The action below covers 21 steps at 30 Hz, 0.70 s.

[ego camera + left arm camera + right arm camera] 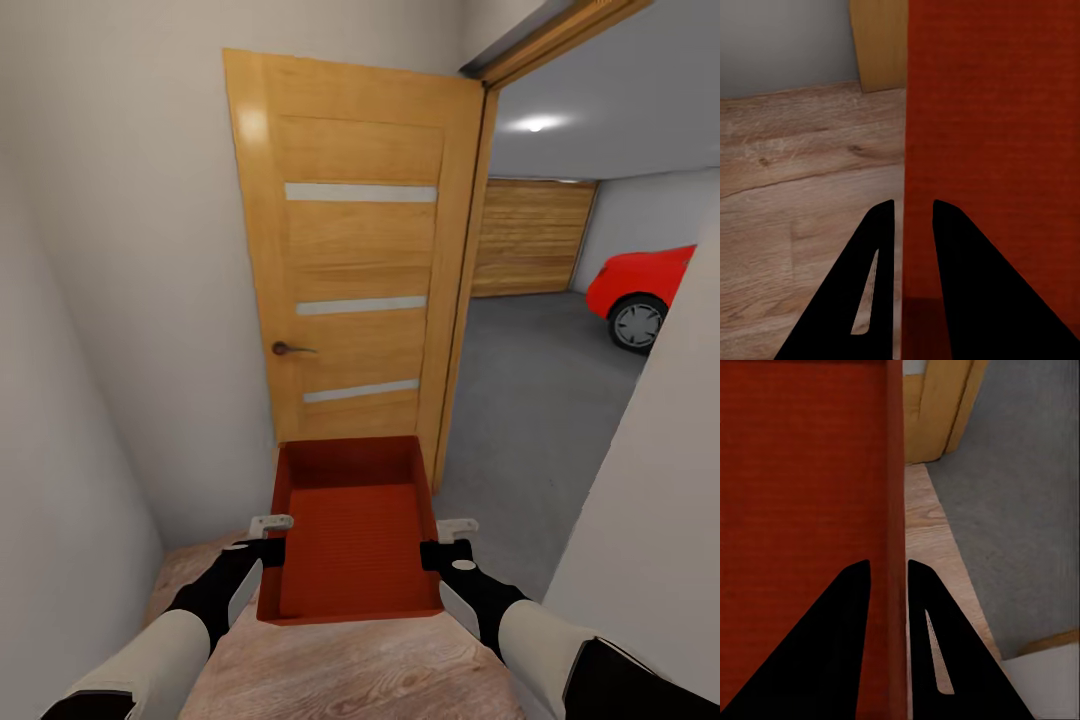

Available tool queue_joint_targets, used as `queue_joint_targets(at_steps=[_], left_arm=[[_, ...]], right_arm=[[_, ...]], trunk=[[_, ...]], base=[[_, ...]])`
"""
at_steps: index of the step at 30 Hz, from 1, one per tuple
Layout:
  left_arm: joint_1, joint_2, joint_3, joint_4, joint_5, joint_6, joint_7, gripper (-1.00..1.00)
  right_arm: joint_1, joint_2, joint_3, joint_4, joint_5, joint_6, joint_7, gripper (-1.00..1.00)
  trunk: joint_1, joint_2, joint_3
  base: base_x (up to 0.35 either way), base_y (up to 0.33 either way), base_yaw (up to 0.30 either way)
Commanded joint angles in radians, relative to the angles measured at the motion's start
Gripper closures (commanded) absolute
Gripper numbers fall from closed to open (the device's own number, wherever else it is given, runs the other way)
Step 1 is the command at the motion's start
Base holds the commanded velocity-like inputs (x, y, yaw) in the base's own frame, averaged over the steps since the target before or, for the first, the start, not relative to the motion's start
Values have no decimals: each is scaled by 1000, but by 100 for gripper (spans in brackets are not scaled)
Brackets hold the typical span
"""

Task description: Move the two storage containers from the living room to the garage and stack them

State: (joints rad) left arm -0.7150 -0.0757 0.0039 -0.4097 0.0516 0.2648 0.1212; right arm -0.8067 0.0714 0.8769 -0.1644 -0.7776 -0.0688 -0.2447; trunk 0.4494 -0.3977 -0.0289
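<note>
One orange-red storage container (350,530) hangs level in front of me above the light wood floor, open side up and with nothing in it. My left gripper (270,547) is shut on its left wall, one finger inside and one outside. My right gripper (441,552) is shut on its right wall in the same way. The left wrist view shows the left gripper (913,204) pinching the thin wall of the container (997,142). In the right wrist view the right gripper (889,564) clamps the container's (795,472) other wall. The garage floor (540,400), dark grey concrete, lies ahead to the right.
An open wooden door (360,280) stands straight ahead, close behind the container. The doorway to its right leads into the garage, with a plank garage door (530,235) at the back and a red car (640,290). White walls close in on the left (90,400) and right (650,520).
</note>
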Motion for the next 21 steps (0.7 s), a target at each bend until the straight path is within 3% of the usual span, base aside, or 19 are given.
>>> queue_joint_targets(at_steps=[1,21], left_arm=[[0,17,-11,-2,4,7,12,100],[0,16,-11,-3,4,8,13,100]], right_arm=[[-2,-4,-10,-1,-3,-3,-13,100],[-2,-4,-12,-1,-3,-3,-13,100]], trunk=[[1,-2,-2],[1,-2,-2]], base=[[0,0,-282],[0,0,-281]])
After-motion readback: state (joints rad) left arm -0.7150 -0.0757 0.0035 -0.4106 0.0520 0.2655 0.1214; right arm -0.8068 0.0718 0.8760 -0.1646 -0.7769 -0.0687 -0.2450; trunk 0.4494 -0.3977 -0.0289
